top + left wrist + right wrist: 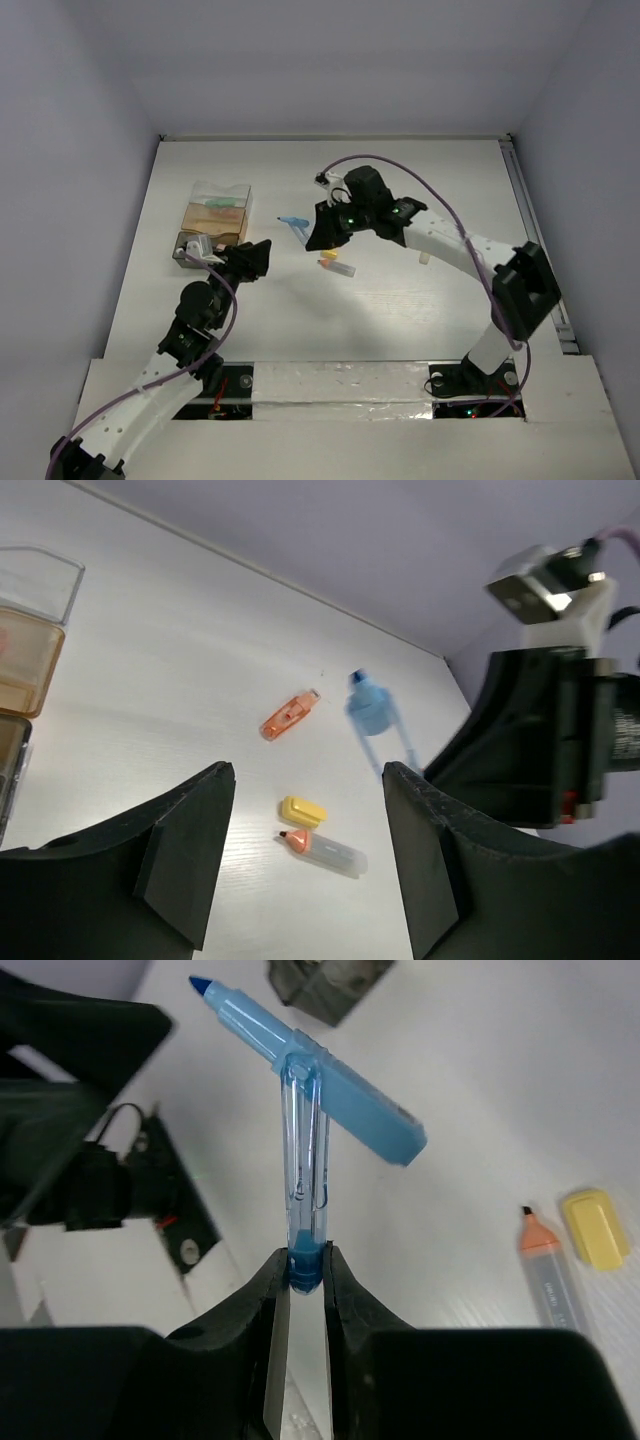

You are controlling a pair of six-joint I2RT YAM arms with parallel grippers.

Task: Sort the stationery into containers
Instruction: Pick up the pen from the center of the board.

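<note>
Blue plastic in the grip: a blue highlighter (300,1060) hanging crosswise on a slim clear stem, pinched at the stem's blue lower end by the right end effector (306,1265), fingers closed tight on it. Apparently lifted off the table (420,180), well to the right of the containers (215,215). Left end effector (310,860) open, nothing between its fingers, parked just beside the containers' grey section. Down on the table: an orange clip (290,715), a yellow cap (302,811) and, just beside it, an orange-tipped marker (325,850).

Judged as the carry step for one piece: pick done, drop not yet made. Next calls for a handover to the left end effector, its fingers closing on the piece before the right one's release. Gripped only at one thin end, so likely to pivot; best moved slowly.
</note>
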